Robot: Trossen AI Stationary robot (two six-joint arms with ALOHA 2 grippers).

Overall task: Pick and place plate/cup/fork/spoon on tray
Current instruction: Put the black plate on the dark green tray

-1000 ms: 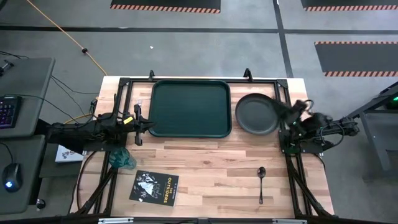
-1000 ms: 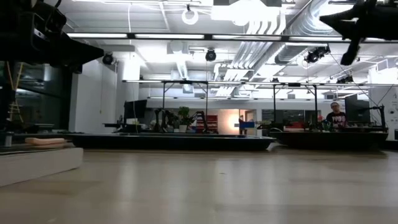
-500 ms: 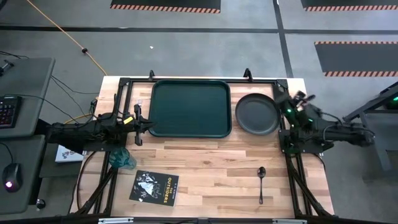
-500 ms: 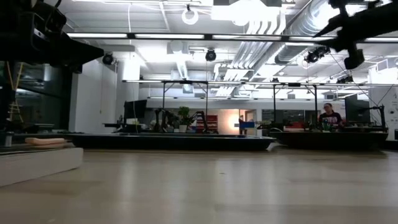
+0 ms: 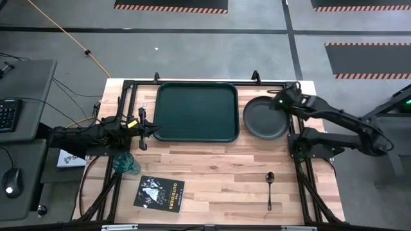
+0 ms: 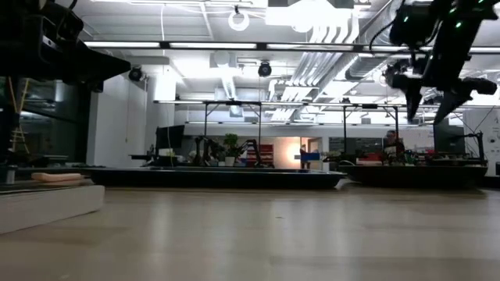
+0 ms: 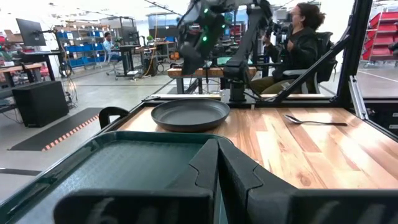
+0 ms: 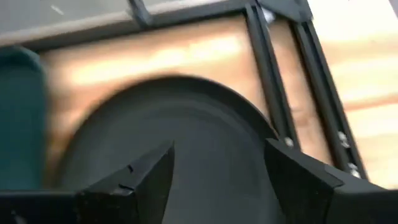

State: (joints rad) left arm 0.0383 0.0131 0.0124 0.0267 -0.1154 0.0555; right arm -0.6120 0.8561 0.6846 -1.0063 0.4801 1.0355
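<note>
- Right tool [image 5: 277, 101] hovers fingers spread, gripping nothing, directly above the plate [image 5: 264, 119], which lies on the bench [image 5: 218, 173].
- Left tool [image 5: 154, 128], pressed together, waits at the tray [image 5: 196, 110] edge.

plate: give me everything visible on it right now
The plate is round, dark grey-black and matte, with a raised rim and nothing on it. It lies flat on the wooden table, just right of the tray and apart from it. The right claw hovers open above its far right edge, not touching.
</note>
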